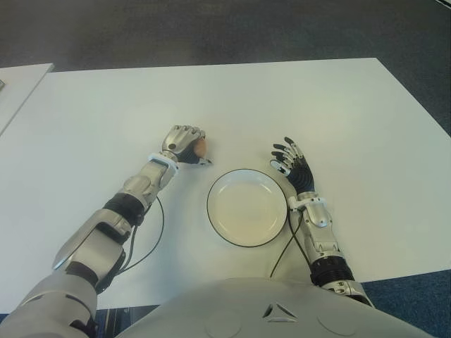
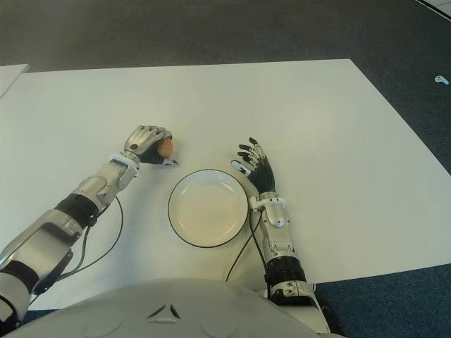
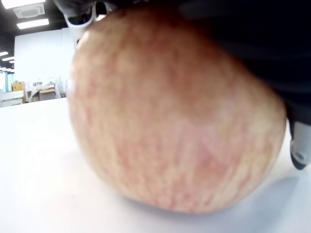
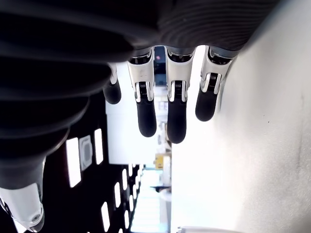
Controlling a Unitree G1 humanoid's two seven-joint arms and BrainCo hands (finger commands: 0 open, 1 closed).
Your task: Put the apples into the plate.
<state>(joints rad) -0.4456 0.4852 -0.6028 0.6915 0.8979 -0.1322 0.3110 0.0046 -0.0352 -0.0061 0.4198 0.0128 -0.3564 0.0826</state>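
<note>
The left hand (image 1: pixel 184 143) clasps an apple (image 1: pixel 200 147) on the table (image 1: pixel 338 113), just beyond the plate's (image 1: pixel 247 207) far-left rim. A clean lift should clear that rim before release. The right hand (image 1: pixel 292 163), fingers spread and empty, shows beside the plate's right edge; nothing blocks the path.

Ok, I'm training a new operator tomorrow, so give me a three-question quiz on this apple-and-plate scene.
1. True or false: the apple already lies in the plate.
2. Which hand grasps the apple?
3. The right hand is: A) curled on an apple, B) open beside the plate's right rim, C) inside the plate.

Key:
1. False; it sits on the white table, beyond the plate's left rim.
2. The left hand.
3. B.
</note>
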